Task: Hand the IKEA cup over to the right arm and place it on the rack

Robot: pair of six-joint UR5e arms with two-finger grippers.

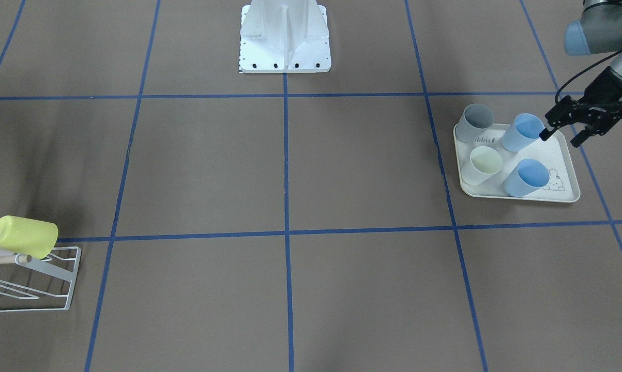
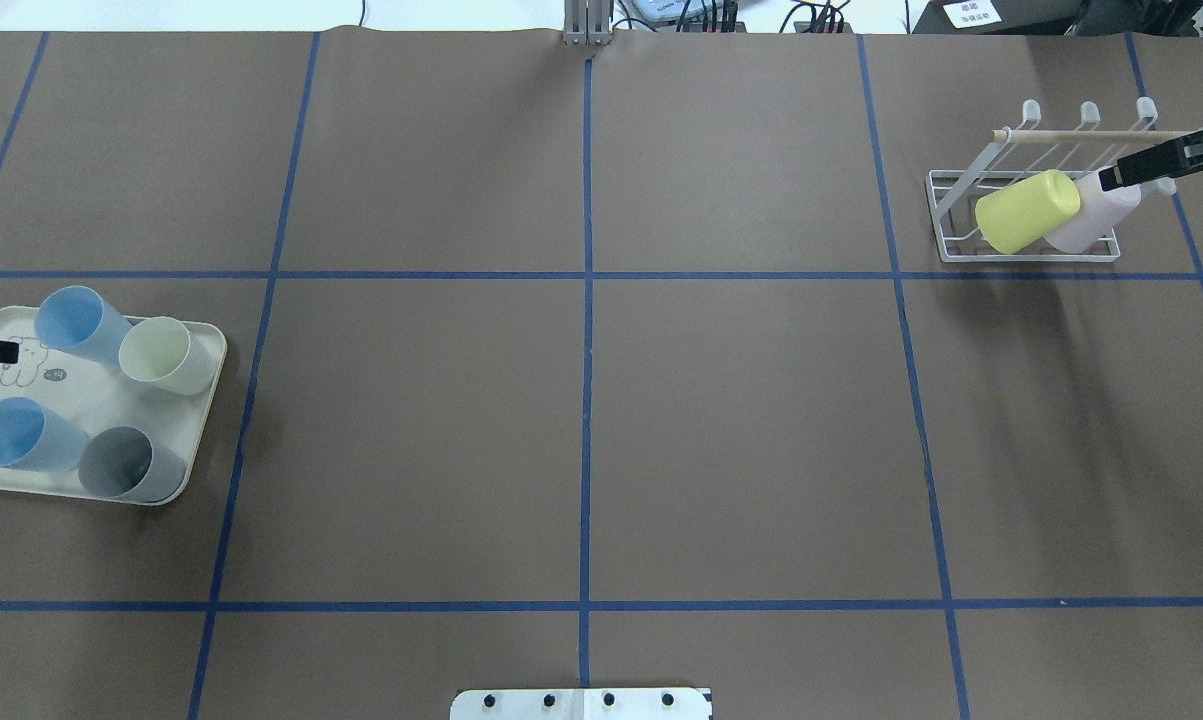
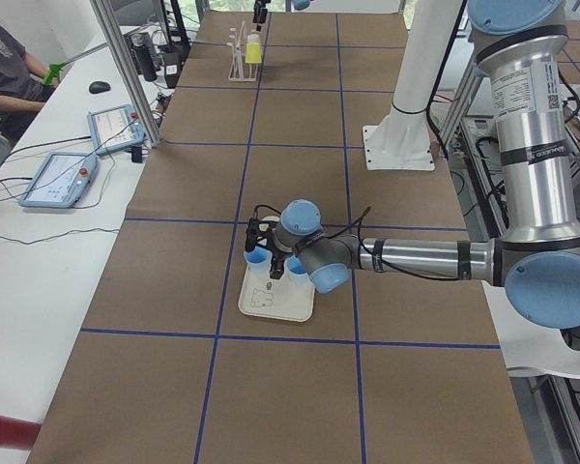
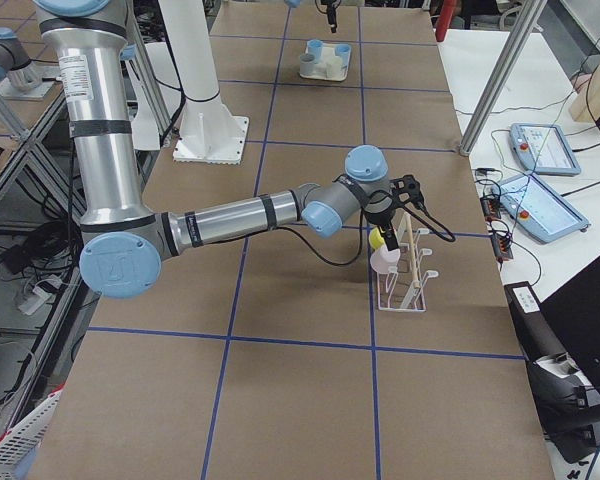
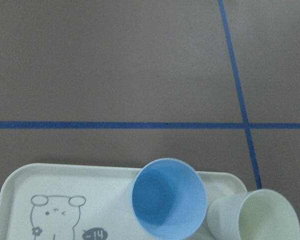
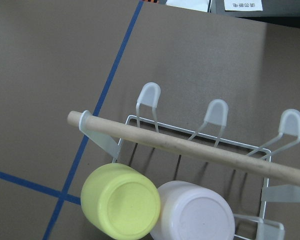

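A cream bear-print tray (image 1: 517, 198) holds two blue cups, a cream cup (image 1: 484, 164) and a grey cup (image 1: 475, 122), all upright. My left gripper (image 1: 559, 140) is open and empty, just above the tray beside the rear blue cup (image 1: 521, 133), which shows low in the left wrist view (image 5: 167, 200). The white wire rack (image 2: 946, 215) with its wooden dowel (image 6: 190, 147) holds a yellow-green cup (image 2: 1026, 210) and a pink cup (image 2: 1096, 215) upside down. My right gripper (image 2: 1111, 180) hovers over the pink cup, empty, apparently open.
The robot's white base plate (image 1: 285, 51) stands at the table's middle edge. Blue tape lines divide the brown table. Operator tablets (image 3: 58, 179) and cables lie on a side bench beyond the table.
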